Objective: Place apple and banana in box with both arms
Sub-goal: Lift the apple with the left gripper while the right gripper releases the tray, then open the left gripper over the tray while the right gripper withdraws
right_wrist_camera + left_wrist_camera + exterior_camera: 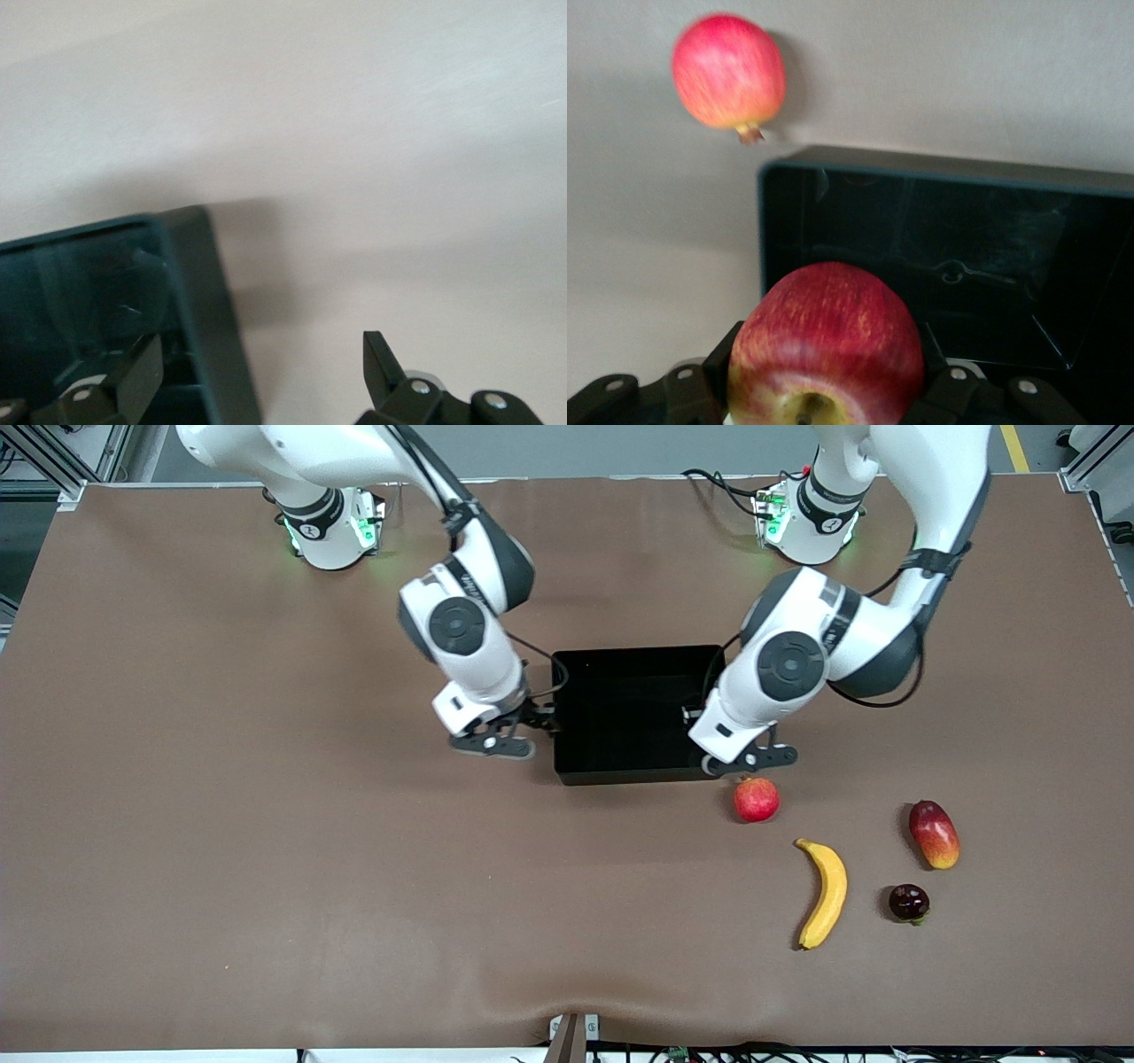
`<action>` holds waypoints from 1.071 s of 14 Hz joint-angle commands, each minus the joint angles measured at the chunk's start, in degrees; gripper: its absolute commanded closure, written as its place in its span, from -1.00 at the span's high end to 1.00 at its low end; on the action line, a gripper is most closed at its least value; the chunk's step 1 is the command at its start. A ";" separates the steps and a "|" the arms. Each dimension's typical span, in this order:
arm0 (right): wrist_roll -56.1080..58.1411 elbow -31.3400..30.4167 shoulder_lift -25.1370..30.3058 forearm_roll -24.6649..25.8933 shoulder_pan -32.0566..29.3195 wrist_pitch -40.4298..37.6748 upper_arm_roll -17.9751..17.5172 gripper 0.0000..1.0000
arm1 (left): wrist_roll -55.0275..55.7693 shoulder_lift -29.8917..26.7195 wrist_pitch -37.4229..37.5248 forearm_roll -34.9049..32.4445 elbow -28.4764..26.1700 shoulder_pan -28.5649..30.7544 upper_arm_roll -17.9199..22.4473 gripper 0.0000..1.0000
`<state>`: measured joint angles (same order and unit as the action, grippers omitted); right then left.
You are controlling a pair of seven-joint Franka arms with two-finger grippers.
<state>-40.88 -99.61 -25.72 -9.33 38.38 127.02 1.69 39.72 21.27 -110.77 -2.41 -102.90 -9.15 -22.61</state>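
Left gripper [828,365] is clamped on the apple [826,341]: black fingers [943,382] press both sides, stem dimple facing the wrist cam, red skin w/ yellowish patch round the dimple. In front view the left gripper [751,760] hangs over the box [620,772] at its corner nearest the front cam, toward the left arm's end; the apple itself is hidden under the wrist there. Left wrist view shows the box [939,168] interior glossy black just below the apple.

Right gripper [261,363] is spread wide, nothing btwn the jaws. Both fingers hang high above the table by the box's end wall, neither inside the box [199,283]. In front view the right gripper [496,740] is at the box's end toward the right arm's end.

Banana [824,895] lies on the table [266,824], outside the box, nearer the front cam and toward the left arm's end. Pink-red round fruit [756,799] w/ a nub rests on the table just beside the box corner, below the left gripper; apart from the box. Mango [934,833] and a dark round fruit [909,903] lie near the banana, closer to the left arm's end of the table.
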 commanded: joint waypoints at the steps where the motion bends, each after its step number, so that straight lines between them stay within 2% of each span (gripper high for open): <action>1: 7.80 -1.11 3.21 0.81 -6.11 -6.94 -0.81 1.00 | 4.82 -0.53 -3.57 -1.27 -4.05 -2.26 -0.16 -1.00; 3: 13.08 -1.11 4.70 0.81 -9.97 -12.47 -0.81 1.00 | 10.70 0.17 -6.29 -6.01 -6.86 -3.06 -0.42 -1.00; 5: 15.47 -1.11 4.89 0.11 -14.54 -17.05 -0.99 1.00 | 12.58 1.05 -9.97 -6.29 -9.85 -3.85 -0.42 -1.00; 7: 15.57 -1.98 4.62 0.02 -15.70 -19.35 -0.90 1.00 | 12.67 0.88 -17.52 -6.29 -14.76 -3.60 -0.33 -1.00; 11: 15.74 -3.66 2.78 0.10 -18.33 -16.82 -0.81 1.00 | 15.12 1.84 -22.82 -6.90 -18.56 -4.03 -0.24 -1.00; 15: 21.70 -9.18 1.98 0.37 -22.03 -7.08 -0.81 1.00 | 18.55 2.98 -27.30 -9.63 -21.28 -4.12 -0.33 -1.00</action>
<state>-22.67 -105.17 -24.27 -9.17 19.17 115.58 1.89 56.06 24.46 -135.25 -10.38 -122.36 -13.24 -22.69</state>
